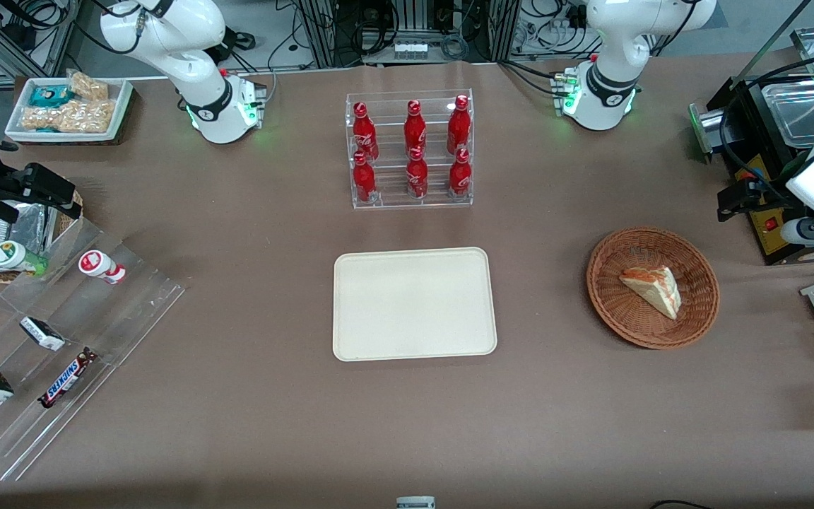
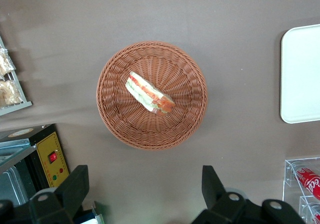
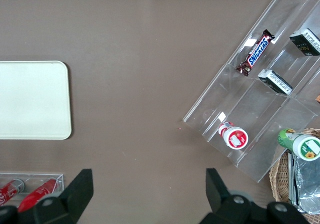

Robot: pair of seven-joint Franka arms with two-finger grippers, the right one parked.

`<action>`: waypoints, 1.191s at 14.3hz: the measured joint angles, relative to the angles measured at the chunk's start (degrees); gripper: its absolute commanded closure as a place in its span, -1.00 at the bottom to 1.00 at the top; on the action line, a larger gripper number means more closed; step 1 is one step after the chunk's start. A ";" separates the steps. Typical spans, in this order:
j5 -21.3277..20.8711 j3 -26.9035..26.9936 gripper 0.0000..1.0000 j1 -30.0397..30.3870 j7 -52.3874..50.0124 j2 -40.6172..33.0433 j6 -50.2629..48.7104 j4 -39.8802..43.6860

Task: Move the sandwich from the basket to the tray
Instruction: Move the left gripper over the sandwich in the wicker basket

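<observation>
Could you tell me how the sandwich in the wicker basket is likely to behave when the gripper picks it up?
The sandwich looks like soft bread over layered filling, so it will probably squash and the layers may slide. It lies loose in the basket, so it should lift free and seems light. The gripper hangs open above the basket.

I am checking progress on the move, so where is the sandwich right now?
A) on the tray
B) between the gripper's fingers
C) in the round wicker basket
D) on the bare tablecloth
C: the sandwich lies in the basket; the tray holds nothing, and the open gripper hangs above the table beside the basket.
</observation>
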State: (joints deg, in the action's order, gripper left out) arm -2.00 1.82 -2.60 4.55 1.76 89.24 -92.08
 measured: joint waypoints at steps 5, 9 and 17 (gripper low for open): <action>0.00 0.03 -1.00 0.01 0.00 0.00 -0.11 0.00; -0.04 0.11 -1.00 0.14 0.00 0.12 -0.60 -0.07; -0.99 0.70 -1.00 1.71 0.00 3.74 3.50 -8.90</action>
State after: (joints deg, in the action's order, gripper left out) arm -2.99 2.52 -0.89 4.55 5.50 92.73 -100.98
